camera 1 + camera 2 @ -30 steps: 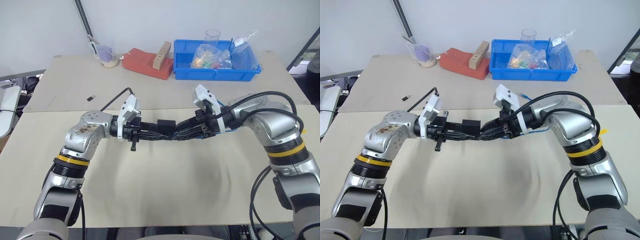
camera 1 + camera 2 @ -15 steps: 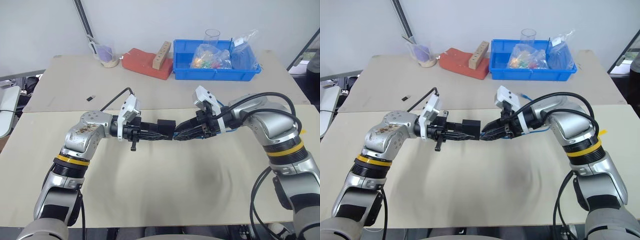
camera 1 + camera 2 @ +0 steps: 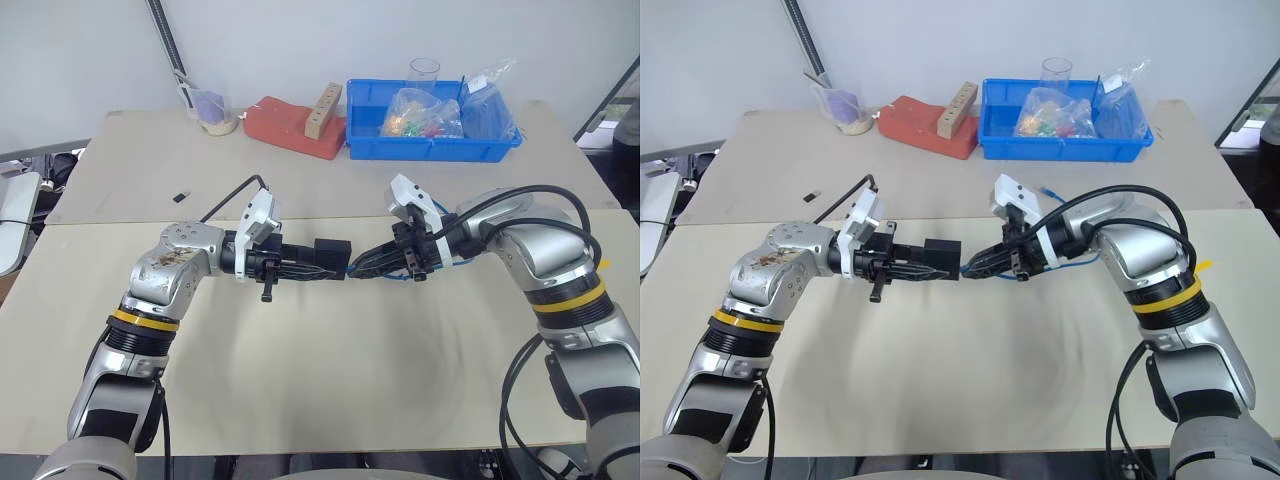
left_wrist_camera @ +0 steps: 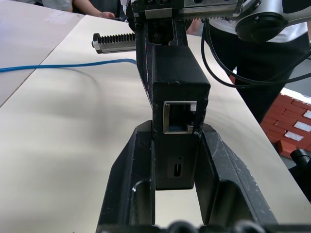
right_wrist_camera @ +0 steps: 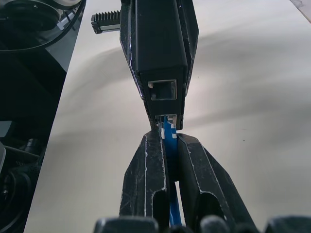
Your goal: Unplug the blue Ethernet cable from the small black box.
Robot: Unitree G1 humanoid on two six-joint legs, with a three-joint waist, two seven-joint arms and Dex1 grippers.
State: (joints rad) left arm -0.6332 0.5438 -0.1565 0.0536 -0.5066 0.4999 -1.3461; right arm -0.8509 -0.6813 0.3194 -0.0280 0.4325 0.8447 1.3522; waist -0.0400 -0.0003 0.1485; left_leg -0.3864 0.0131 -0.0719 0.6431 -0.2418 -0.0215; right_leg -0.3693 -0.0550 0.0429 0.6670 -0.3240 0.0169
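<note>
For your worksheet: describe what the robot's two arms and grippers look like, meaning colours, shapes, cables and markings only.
Both arms are rounded silver-grey metal segments joined by black sections, each ringed by a yellow-and-black band near the elbow. Thick black cables loop beside them. A white camera block sits on each wrist. The left gripper and right gripper have two slim black fingers with a toothed black rack at the base.

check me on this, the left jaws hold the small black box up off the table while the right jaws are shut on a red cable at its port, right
Wrong colour only: the right wrist view shows the right gripper shut on the blue Ethernet cable, not a red one. The left gripper does hold the small black box off the table.
</note>
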